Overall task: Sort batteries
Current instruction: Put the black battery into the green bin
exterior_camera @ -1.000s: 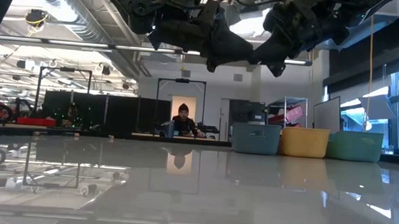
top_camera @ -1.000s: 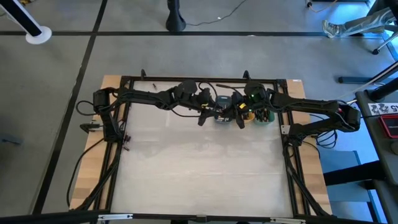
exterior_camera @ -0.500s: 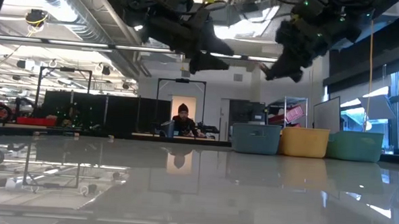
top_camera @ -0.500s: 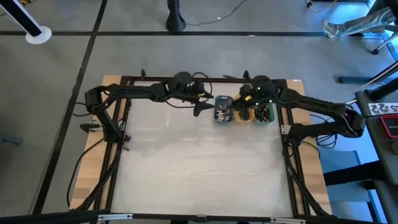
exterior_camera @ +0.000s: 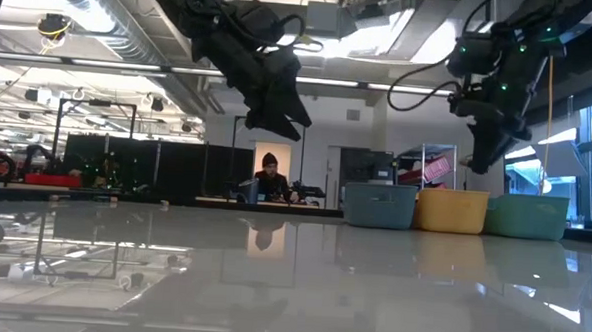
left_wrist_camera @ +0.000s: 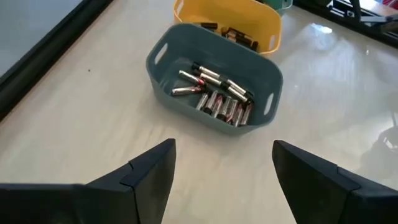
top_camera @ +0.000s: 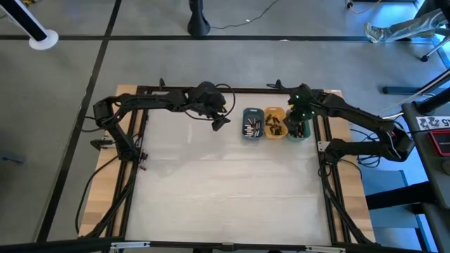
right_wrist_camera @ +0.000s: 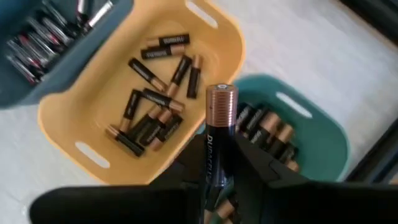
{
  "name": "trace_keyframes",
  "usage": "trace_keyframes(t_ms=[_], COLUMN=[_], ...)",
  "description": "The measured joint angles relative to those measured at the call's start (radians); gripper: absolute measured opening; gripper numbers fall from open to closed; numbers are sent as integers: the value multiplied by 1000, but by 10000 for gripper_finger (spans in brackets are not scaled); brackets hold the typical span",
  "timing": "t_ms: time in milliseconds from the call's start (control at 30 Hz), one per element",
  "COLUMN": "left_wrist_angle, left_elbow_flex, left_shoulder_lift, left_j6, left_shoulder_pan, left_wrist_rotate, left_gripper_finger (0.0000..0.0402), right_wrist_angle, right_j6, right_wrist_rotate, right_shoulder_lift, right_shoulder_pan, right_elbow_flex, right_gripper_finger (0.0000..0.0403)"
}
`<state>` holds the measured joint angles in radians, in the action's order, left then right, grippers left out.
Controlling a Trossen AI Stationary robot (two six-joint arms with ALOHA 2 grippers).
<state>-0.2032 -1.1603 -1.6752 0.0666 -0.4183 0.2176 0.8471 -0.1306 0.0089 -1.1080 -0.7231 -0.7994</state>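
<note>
Batteries: small cylinders. Silver ones w/ red marks lie in the blue tray (left_wrist_camera: 214, 74); black-and-copper ones (right_wrist_camera: 152, 99) in the yellow tray (right_wrist_camera: 93, 106); more black-copper in the green tray (right_wrist_camera: 311, 134). All 3 trays sit in a row near the table's (top_camera: 225, 190) far edge, right of centre. Right gripper (right_wrist_camera: 219, 162) above the green tray, nipped narrow on one black-copper battery (right_wrist_camera: 219, 124) that stands up from its fingers. Left gripper (left_wrist_camera: 221, 168) hovers just left of the blue tray, fingers wide apart, holding nothing.
</note>
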Motion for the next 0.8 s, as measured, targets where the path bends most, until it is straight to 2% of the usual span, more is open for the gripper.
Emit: trace_keyframes(t_ms=[300, 567, 800], left_wrist_angle=[-31, -18, -12], left_elbow_flex=[6, 57, 58], left_shoulder_lift=[0, 0, 0], left_j6=[-30, -18, -13], left_shoulder_pan=[6, 6, 12], left_wrist_rotate=[-2, -2, -2], left_gripper_finger=[255, 255, 255], right_wrist_angle=[14, -79, -119], right_j6=[-103, -130, -153], right_wrist_rotate=[52, 39, 27], right_shoulder_lift=[-1, -2, -3], right_shoulder_pan=[-34, -109, -135], right_elbow_flex=[77, 181, 209], right_gripper_finger=[50, 50, 50])
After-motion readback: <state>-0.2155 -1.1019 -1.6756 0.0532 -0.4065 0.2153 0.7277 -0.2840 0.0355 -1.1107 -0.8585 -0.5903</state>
